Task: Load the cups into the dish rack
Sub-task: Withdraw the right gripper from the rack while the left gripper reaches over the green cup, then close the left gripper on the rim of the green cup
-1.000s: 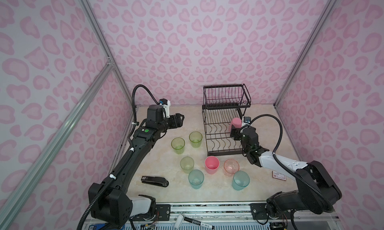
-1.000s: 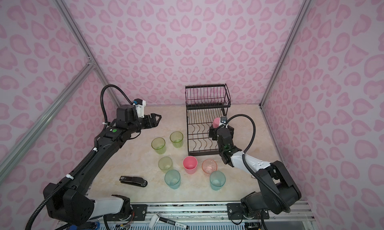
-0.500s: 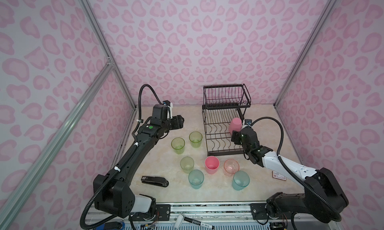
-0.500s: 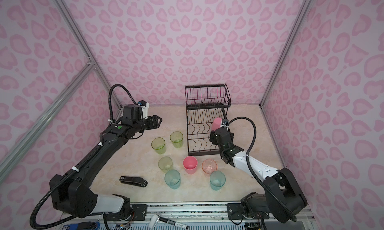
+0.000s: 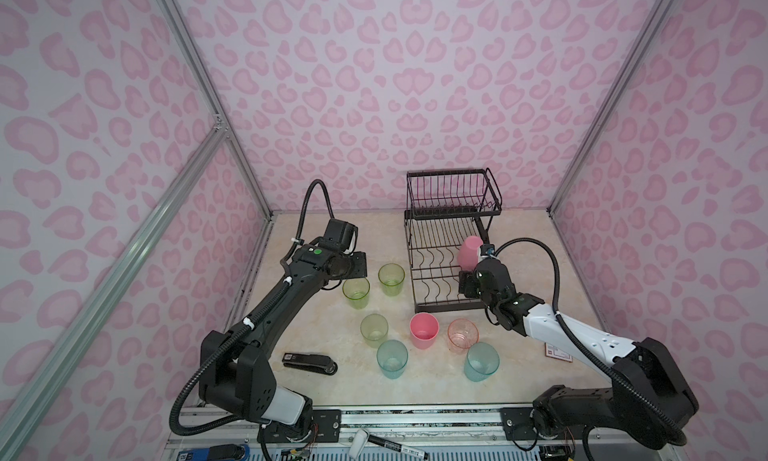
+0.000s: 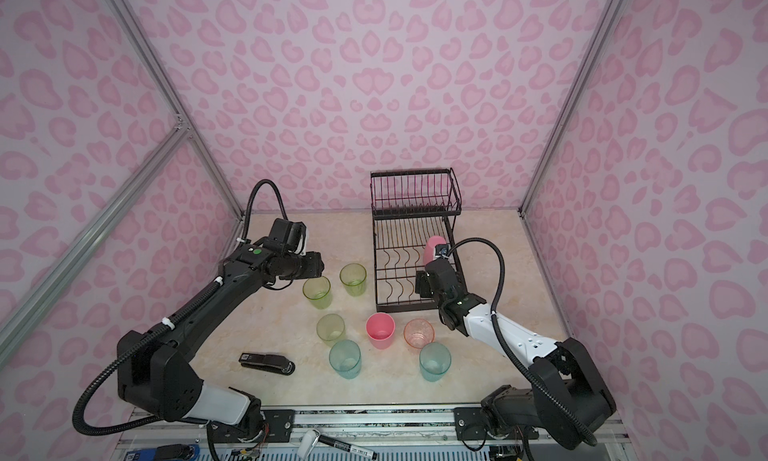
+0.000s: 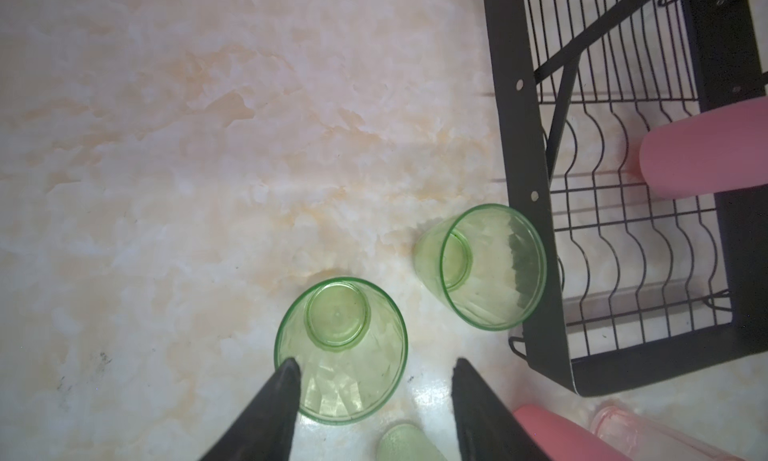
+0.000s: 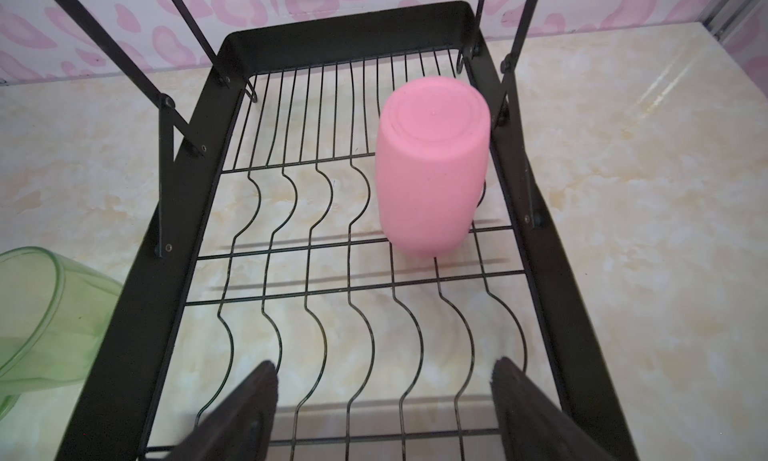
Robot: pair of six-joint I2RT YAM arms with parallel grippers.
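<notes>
The black wire dish rack [image 5: 449, 174] stands at the back. One pink cup [image 5: 469, 250] sits upside down on its lower tier, also in the right wrist view [image 8: 432, 168]. Seven cups stand upright on the table: three yellow-green [image 5: 356, 292] [image 5: 391, 279] [image 5: 374, 330], a pink one [image 5: 424, 330], a clear orange-pink one [image 5: 462, 333] and two teal [image 5: 392, 358] [image 5: 481, 361]. My left gripper [image 7: 374, 365] hangs open over the yellow-green cup [image 7: 340, 351], one fingertip [image 7: 286, 380] over its rim. My right gripper [image 8: 384, 367] is open and empty above the rack's front wires [image 8: 328, 334].
A black stapler [image 5: 309, 362] lies at the front left of the table. A small card [image 5: 558, 352] lies by the right arm. A marker [image 5: 399, 442] rests on the front rail. The second yellow-green cup [image 7: 490, 267] stands close to the rack's frame [image 7: 528, 188].
My left gripper came forward and down over the yellow-green cup, its jaws narrowing. My right gripper drew back from the pink cup, which stays in the rack, and its jaws also narrowed.
</notes>
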